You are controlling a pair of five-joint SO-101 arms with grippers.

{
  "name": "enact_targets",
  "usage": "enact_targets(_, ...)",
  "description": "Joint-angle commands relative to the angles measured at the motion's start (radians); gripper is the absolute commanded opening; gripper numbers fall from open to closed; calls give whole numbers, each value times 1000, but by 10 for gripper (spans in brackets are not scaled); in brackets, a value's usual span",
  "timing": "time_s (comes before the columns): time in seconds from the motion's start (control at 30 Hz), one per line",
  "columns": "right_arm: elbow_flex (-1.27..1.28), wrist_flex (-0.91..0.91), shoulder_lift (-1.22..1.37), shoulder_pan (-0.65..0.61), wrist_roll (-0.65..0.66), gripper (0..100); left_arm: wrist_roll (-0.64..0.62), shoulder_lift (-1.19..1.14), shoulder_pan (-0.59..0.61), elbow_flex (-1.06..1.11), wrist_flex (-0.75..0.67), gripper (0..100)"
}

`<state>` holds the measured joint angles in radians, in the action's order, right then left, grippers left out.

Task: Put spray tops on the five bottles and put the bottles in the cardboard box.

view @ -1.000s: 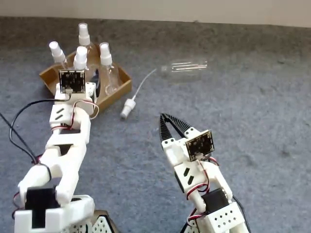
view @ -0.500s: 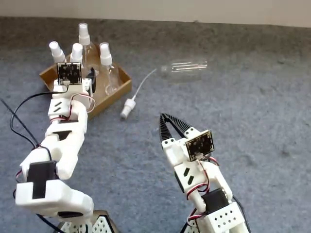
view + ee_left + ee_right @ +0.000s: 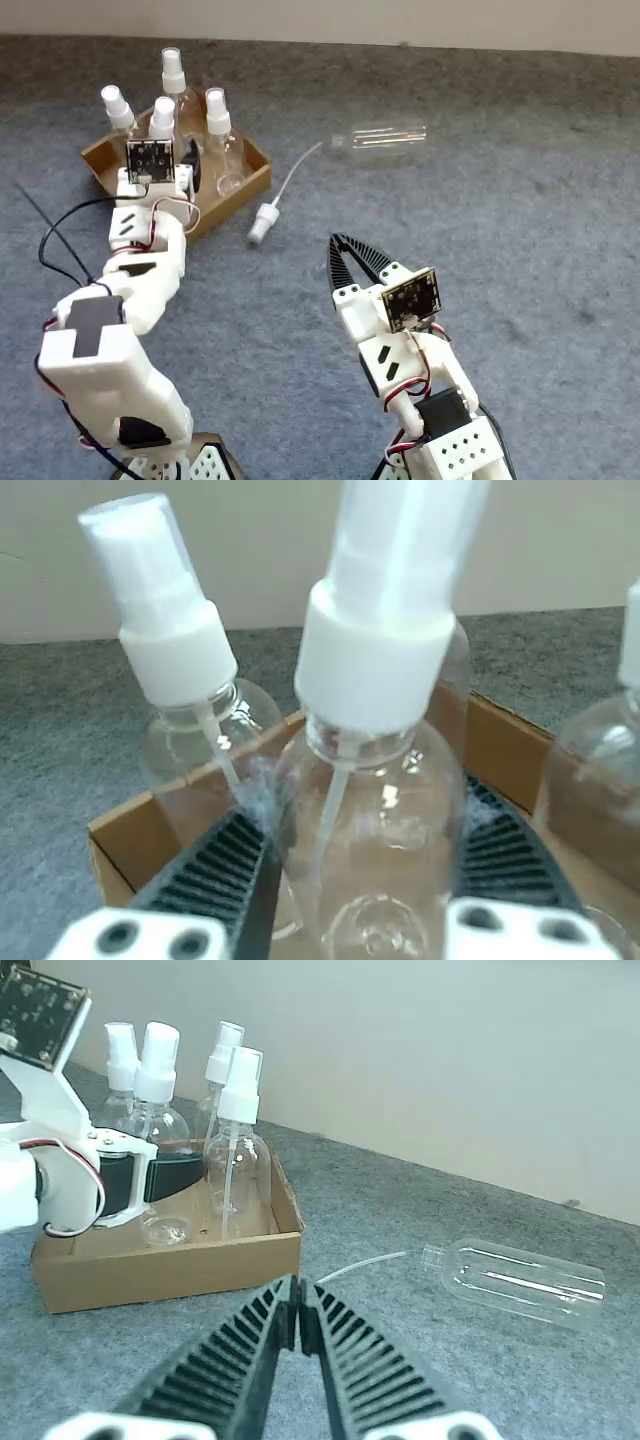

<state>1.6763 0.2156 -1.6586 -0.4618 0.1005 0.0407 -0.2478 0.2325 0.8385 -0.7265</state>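
On the grey carpeted table (image 3: pixel 540 260) I have my two arms side by side. The left arm (image 3: pixel 140 280) stretches out to the cardboard box (image 3: pixel 238 193), which sits toward the far left of the table as the high view shows it. The right arm (image 3: pixel 400 350) is nearer the middle and well apart from the box.

The box is open-topped, and four capped bottles stand upright in it. My left gripper (image 3: pixel 362 810) is inside the box, clamped on the clear body of one of them. This gripped bottle (image 3: pixel 385 770) has a ribbed finger pressed against each side. Its white spray top (image 3: pixel 385 630) is on, and the dip tube runs down inside. I cannot tell whether its base touches the box floor.

The back bottle (image 3: pixel 173 75), the left bottle (image 3: pixel 118 105) and the right bottle (image 3: pixel 218 125) stand close around it.

My right gripper (image 3: pixel 297 1305) holds nothing. Its jaws are together with the tips meeting, and it points toward the box.

The fifth bottle (image 3: pixel 380 140) lies on its side on the carpet, beyond and to the right of the box. It is uncapped, with its neck toward the box.

Between that bottle and the box, near the box's right corner, lies the loose spray top (image 3: pixel 263 222). Its thin tube (image 3: pixel 295 175) points toward the lying bottle's neck.
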Motion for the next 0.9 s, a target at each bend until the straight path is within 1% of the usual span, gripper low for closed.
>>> enact_targets(0.0,176,10,-5,5,6,4,0,-1,2,-59,-29,88)
enact_targets(0.2,176,10,-5,5,6,4,-6,-7,1,-59,-29,91)
enact_targets(0.3,176,10,-5,5,6,4,-84,-7,1,-71,-26,91)
enact_targets(0.33,176,10,-5,5,6,4,-94,-7,1,-85,-25,91)
enact_targets(0.53,176,10,-5,5,6,4,-91,-10,1,-114,-23,91)
enact_targets(0.87,176,10,-5,5,6,4,-91,-12,1,-97,-21,91)
